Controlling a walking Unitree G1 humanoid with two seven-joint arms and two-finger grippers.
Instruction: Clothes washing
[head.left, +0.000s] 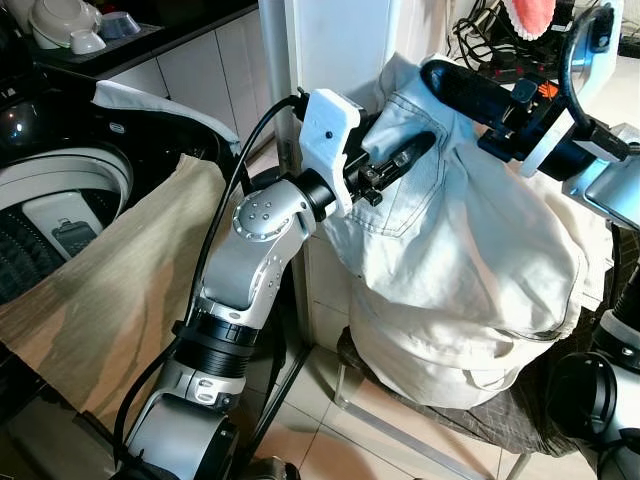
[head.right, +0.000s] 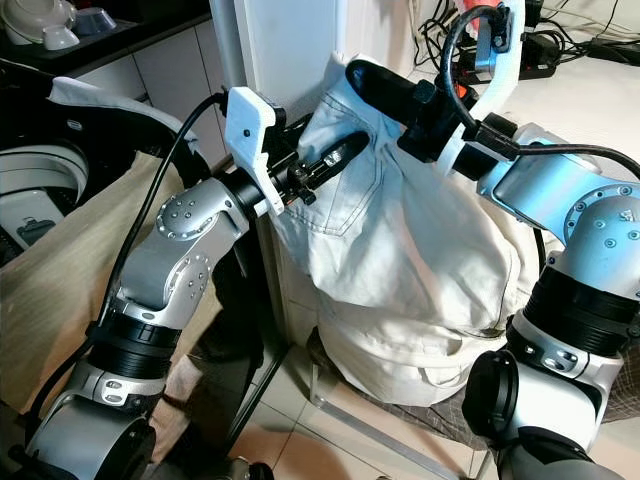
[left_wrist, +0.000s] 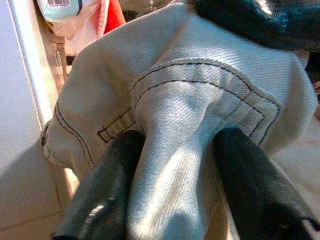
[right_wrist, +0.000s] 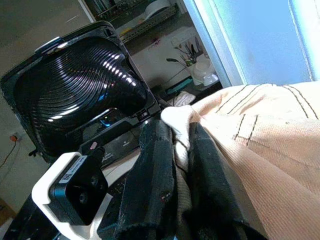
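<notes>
Item 1: cream jeans (head.left: 470, 270), contrast dark stitching, back pocket visible. Bunched in a big mound, held up off a chair (head.left: 400, 400) w/ metal legs; lower folds rest on the seat, which has dark patterned cloth on it. Position: front of robot, right of the white wall corner (head.left: 330, 50).

Item 2: left gripper (head.left: 405, 158), arm raised, reaching across to the jeans. Both black fingers (left_wrist: 105, 195) stand open on either side of a ridge of fabric at the pocket; fold loose between them, so not closed onto cloth, w/ a wide gap between.

Item 3: right gripper (head.right: 365, 85), arm bent up, at top edge of the jeans. Right wrist view shows fingers (right_wrist: 155, 175) close together w/ a bit of the waistband edge nipped between.

Item 4: top-load washing machine (head.left: 60, 190), robot's left, lid (right_wrist: 80, 85) up, drum opening seen in part.

Item 5: beige cloth (head.left: 120, 290) draped over the washer's front edge, hanging down toward floor.

Item 6: bowls and cup (head.left: 65, 25) on dark counter behind washer.

Item 7: cables and power strip (head.right: 540, 40) on surface behind right arm.

Floor: pale tiles (head.left: 320, 420).
</notes>
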